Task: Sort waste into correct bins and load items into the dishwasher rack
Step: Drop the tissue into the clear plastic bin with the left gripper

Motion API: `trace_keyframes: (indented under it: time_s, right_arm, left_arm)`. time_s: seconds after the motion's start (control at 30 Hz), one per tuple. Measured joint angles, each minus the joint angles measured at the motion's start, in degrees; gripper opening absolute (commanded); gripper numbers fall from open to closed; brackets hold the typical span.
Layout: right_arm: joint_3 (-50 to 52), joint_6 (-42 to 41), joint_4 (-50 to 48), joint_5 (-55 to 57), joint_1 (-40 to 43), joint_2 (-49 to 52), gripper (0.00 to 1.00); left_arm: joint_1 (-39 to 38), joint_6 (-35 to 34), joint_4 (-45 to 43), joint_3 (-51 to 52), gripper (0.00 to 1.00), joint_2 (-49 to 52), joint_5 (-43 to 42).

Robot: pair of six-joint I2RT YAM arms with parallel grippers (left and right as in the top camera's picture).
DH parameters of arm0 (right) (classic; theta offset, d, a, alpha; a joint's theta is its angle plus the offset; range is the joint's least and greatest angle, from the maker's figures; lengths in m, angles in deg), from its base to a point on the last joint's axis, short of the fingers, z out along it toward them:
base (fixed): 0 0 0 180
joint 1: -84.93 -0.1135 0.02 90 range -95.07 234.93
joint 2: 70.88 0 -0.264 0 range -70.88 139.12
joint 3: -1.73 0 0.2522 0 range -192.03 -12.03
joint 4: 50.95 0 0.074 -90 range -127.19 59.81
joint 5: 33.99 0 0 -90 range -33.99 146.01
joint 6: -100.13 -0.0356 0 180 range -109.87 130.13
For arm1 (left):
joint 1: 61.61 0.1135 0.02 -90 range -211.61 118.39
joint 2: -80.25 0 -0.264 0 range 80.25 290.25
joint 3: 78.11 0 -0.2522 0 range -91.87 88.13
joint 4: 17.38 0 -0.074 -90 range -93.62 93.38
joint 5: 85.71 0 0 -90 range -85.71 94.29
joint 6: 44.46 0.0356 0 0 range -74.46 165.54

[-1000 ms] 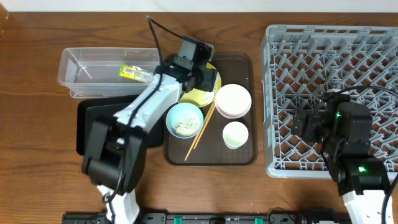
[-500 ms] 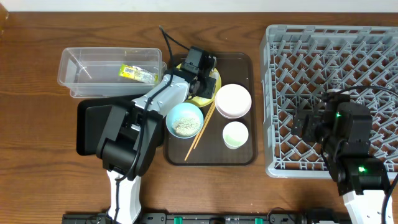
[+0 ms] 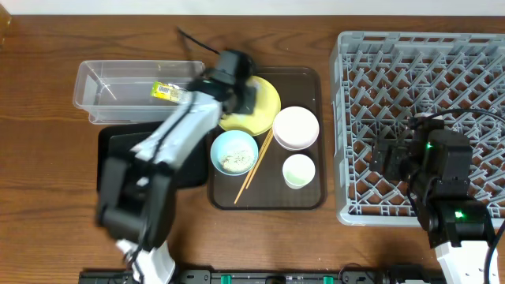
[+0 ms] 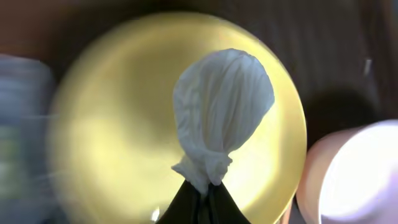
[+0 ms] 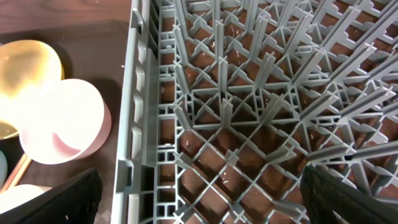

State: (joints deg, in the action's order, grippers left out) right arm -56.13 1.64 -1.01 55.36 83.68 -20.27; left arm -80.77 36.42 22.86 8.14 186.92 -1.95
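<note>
Left pincer [image 4: 200,202] grips the white scrap [image 4: 221,112] above the yellow plate [image 4: 112,130]; right pincer [image 5: 202,199] gapes over the rack [image 5: 140,93].

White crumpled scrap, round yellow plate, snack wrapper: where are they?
white crumpled scrap [image 4: 222,112]: left wrist view, bulging middle.
round yellow plate [image 4: 118,134]: left wrist view, bare left half.
yellow-green snack wrapper [image 3: 169,92]: overhead view, middle.

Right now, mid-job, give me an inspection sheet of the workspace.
Surface: wooden table.
Job's things: snack wrapper in clear tub; black tray beside it; yellow plate, white bowl, green cup, chopsticks and blue bowl with rice scraps on the brown serving tray; rack, no dishes seen in it.
Clutter: nothing seen.
Grippers: left gripper shut on white scrap over the plate; right gripper open over the rack.
Cables: black cable arching over the table behind the left gripper.
Surroundings: nothing seen.
</note>
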Motion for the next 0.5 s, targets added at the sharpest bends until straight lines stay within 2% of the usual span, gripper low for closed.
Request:
trace_keyframes:
  time_s: [0.13, 0.3, 0.4, 0.5]
  right_arm:
    - [0.0, 0.0, 0.0, 0.0, 0.0, 0.0, 0.99]
    - [0.0, 0.0, 0.0, 0.0, 0.0, 0.0, 0.99]
    - [0.0, 0.0, 0.0, 0.0, 0.0, 0.0, 0.99]
    - [0.0, 0.0, 0.0, 0.0, 0.0, 0.0, 0.99]
  left_arm:
    - [6.4, -5.2, 0.2, 0.0, 0.06, -6.9, 2.1]
    - [14.4, -15.5, 4.0, -0.1, 0.07, -7.5, 3.5]
    - [17.6, -20.5, 6.0, -0.1, 0.33, -5.2, 3.7]
    - [19.5, -24.1, 6.3, -0.1, 0.35, -2.6, 3.7]
